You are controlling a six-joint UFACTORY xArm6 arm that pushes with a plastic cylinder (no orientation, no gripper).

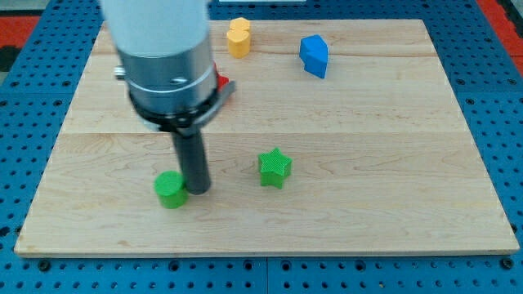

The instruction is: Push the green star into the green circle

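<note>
The green star (274, 167) lies on the wooden board (368, 131), a little below the middle. The green circle (171, 189) is a short round block at the lower left of the board. My tip (198, 191) is the lower end of the dark rod and stands right beside the green circle, on its right side, close to or touching it. The green star is well to the right of my tip, with bare board between them.
A yellow block (239, 37) stands near the board's top edge. A blue block (314, 55) stands to its right. A red block (221, 83) shows partly behind the arm's grey body (163, 57). Blue pegboard surrounds the board.
</note>
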